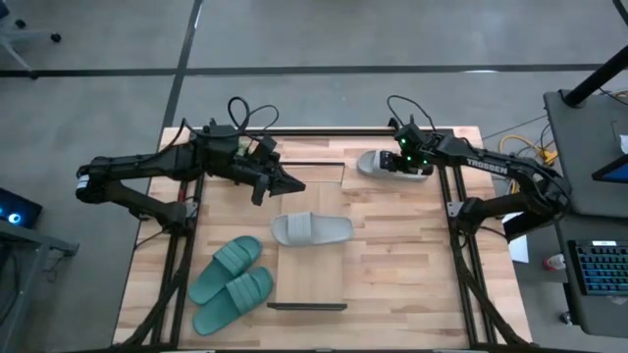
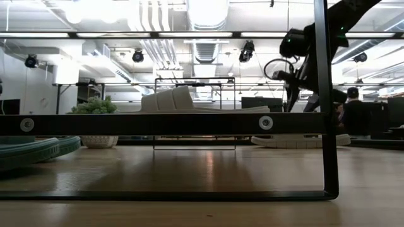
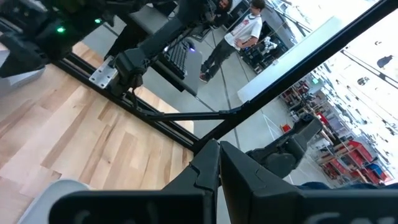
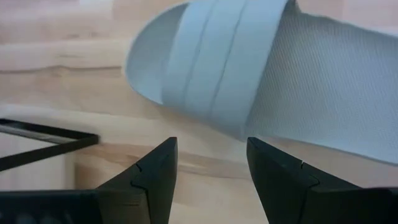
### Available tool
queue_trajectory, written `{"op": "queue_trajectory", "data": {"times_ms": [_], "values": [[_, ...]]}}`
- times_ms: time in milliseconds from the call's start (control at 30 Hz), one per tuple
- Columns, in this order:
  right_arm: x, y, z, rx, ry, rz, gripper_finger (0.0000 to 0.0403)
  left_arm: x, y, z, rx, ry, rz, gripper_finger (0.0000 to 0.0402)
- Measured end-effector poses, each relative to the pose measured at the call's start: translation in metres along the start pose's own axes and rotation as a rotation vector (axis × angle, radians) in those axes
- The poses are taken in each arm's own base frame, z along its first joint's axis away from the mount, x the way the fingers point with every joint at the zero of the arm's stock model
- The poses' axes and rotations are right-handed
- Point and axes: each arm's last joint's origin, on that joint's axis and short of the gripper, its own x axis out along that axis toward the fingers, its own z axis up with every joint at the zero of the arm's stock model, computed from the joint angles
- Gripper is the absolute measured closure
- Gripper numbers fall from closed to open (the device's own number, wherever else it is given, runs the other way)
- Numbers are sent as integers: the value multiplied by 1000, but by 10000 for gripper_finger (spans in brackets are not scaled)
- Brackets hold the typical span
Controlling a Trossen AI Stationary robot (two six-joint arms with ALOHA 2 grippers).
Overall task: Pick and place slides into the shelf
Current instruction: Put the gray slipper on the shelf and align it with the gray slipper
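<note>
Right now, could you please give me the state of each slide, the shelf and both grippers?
Grey slide on the shelf: lying flat on the plank, placed.
Second grey slide: on the table at the far edge, under the right gripper, not gripped.
Teal slides: side by side on the table, not yet placed.
Shelf: holds one slide.
Left gripper: shut, empty, above the table.
Right gripper: open, just over the second grey slide.

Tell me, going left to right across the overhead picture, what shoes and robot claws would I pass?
Teal-green pair of slides → left gripper, shut → grey slide on the shelf → second grey slide → right gripper, open just over that slide.
</note>
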Motion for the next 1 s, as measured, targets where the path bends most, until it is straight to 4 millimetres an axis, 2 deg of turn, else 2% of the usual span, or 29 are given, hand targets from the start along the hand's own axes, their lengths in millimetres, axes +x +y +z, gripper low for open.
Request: {"op": "queue_trajectory", "data": {"times_ms": [500,1000], "values": [[26,-4,6,-42,47,-74,218,0,-1,0,-1,11,-13,402],[43,-5,26,-4,37,37,218,0,-1,0,-4,10,-13,402]]}}
